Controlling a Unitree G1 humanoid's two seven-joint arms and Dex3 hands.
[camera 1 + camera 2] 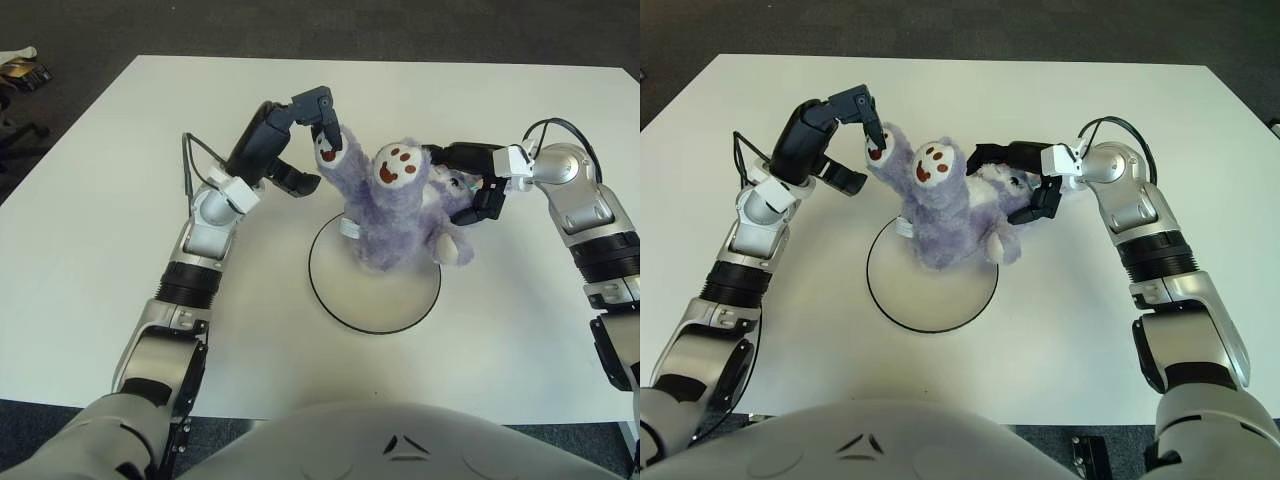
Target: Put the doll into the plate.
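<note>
That purple doll (395, 215) looks light and floppy, so pinching limbs works: left hand (318, 118) is closed on a paw, right hand (478, 185) is still open at its far side, over the plate (345, 300).

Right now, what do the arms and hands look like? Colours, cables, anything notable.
Both arms are silver-grey metal segments with black ribbed rings at the joints. The left hand and right hand are black with three chunky fingers, and each wrist has a small white block. A thin black cable loops out beside the left forearm, and another arcs over the right wrist. No markings are readable.
</note>
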